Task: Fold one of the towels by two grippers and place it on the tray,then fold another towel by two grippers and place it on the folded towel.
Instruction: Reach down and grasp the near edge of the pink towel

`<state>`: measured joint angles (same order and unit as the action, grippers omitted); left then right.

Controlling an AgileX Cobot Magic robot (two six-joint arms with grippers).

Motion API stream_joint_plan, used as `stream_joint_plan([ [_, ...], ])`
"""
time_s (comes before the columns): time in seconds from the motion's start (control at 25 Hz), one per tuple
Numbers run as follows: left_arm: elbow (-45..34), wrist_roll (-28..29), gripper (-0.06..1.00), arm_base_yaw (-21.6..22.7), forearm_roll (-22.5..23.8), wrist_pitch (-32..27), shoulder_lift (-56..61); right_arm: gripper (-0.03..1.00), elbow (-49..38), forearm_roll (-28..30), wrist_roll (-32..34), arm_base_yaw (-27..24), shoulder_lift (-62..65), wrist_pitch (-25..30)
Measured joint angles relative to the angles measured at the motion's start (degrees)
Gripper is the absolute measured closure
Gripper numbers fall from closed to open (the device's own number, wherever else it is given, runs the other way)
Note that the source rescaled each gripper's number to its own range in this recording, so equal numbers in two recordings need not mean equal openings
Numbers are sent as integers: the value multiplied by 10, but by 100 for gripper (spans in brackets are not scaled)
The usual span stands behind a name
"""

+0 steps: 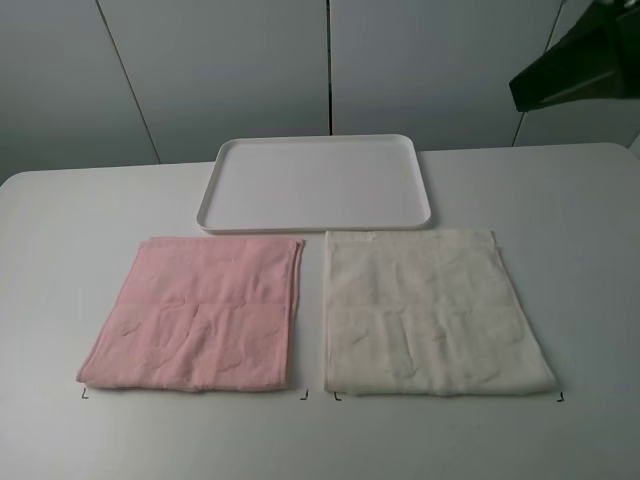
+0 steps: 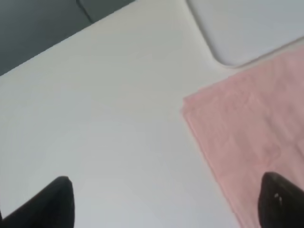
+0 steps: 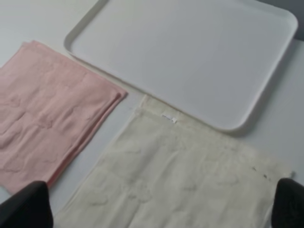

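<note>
Exterior high: nearest the camera, black corner marks (image 1: pixel 85 395) on the table (image 1: pixel 60 220) frame both towels, likely as start positions. Pink towel (image 1: pixel 195 312) lies flat on the left and cream towel (image 1: pixel 430 310) just beside it on the right, with a narrow gap and no contact. The layout probably gives each arm an outer edge. Beyond them sits the tray (image 1: pixel 312 224), bare, near rim just beside the towels' far edges. Neither fold begun. Left gripper (image 2: pixel 166 202) spread wide, holding nothing, above bare table by the pink towel's outer edge. Right gripper (image 3: pixel 159 204) equally wide, empty, above the cream towel. Outer table margins are free; the tray rim crowds the far edges.
</note>
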<state>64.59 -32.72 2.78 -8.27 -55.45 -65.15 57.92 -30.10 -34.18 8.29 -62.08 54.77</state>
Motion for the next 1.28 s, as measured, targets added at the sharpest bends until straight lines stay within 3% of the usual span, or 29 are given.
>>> stream_joint_plan([
  [0.12, 38, -93, -5, -1, -34, -18, -66, -3, 34, 39, -22, 70, -51, 3],
  [0.28, 45, -181, -5, -32, -33, -46, -135, -3, 46, 108, -29, 155, -111, 24],
  [0.48, 46, -251, -5, -87, 19, -52, -197, -3, 46, 144, -31, 215, -168, 37],
  [0.64, 40, -297, -5, -104, 46, -48, -246, -3, 46, 179, -42, 265, -206, 36],
  [0.92, -43, -398, -5, -104, 39, -26, -294, -3, 46, 217, -53, 353, -275, -13],
  [1.28, -216, -464, -5, -124, 42, 98, -297, -3, 49, 235, -56, 442, -365, -71],
])
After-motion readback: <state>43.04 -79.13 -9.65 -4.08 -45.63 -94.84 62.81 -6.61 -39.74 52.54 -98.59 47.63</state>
